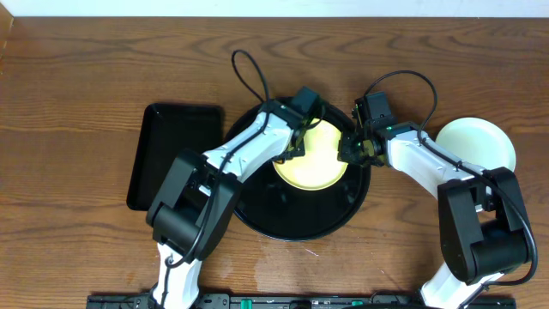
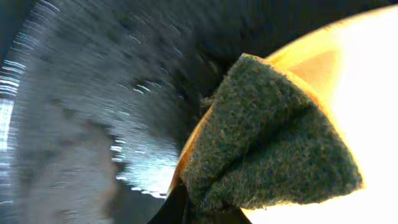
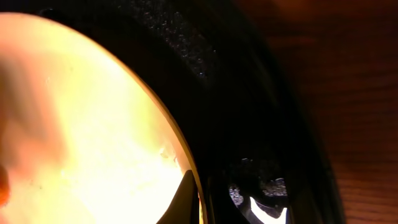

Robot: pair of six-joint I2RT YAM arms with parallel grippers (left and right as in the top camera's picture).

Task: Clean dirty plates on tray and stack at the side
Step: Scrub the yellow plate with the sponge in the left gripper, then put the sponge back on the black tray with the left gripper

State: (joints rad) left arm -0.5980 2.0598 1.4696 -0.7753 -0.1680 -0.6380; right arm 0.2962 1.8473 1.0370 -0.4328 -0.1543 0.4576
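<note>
Left gripper [image 1: 291, 153], clamped on a soft green scouring pad [image 2: 267, 143], meets the stiff, slick-looking yellow plate [image 1: 313, 165] mid-frame, probably best gripped by its rim.

1. In the overhead view, no text, label, brand, number or sign could be read on anything.
2. In the left and right wrist views, likewise, no writing or marking was legible on any surface.
</note>
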